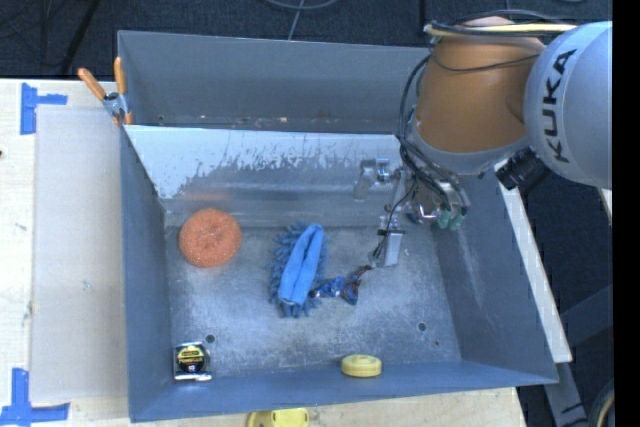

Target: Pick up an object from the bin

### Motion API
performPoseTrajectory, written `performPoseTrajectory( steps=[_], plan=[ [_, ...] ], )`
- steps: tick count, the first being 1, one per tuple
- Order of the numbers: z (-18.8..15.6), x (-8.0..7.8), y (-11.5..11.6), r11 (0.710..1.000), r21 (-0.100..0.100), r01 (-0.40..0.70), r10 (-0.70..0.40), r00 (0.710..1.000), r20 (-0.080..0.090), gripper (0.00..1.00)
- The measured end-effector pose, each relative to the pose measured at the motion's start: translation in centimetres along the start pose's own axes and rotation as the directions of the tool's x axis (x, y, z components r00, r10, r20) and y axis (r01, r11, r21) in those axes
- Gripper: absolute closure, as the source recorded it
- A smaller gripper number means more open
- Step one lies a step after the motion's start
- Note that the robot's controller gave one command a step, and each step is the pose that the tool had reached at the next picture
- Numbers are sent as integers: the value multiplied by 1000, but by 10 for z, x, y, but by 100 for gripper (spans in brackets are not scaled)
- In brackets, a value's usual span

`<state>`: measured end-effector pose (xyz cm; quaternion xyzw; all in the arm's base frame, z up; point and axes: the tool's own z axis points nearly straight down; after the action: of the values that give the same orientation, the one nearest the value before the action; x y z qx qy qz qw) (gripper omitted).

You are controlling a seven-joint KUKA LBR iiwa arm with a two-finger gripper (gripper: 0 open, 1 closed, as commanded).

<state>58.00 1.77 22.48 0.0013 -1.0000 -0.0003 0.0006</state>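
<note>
Tool (388, 253) hangs low in the right half of the grey bin (250, 95), close over the floor, pointing straight down; can't tell if it is spread or pressed together. Arm comes in from the right: white KUKA link (578, 105) up high, orange wrist cover (468, 105) over the bin's right wall, cables dangling under it. Nearest thing is a blue fringed cloth (300, 267) lying mid-bin, with its dark tangled tail (342, 291) reaching to just below-left of the tool; whether they touch is unclear. Orange round scrubber (210, 237) at left, well apart. Yellow-black tape measure (191, 361) in the front-left corner, and a small yellow disc (361, 366) by the front wall
</note>
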Motion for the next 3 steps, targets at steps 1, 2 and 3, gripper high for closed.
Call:
performPoseTrajectory(
  steps=[1, 2, 3],
  plan=[
    [0, 0, 0, 1000, 0, 0, 0, 1000, 0, 0],
    [40, 13, 8, 1000, 0, -15, 15, 1000, 8, 0],
    [100, -2, 21, 1000, -1, -15, 15, 1000, 3, 0]
  ],
)
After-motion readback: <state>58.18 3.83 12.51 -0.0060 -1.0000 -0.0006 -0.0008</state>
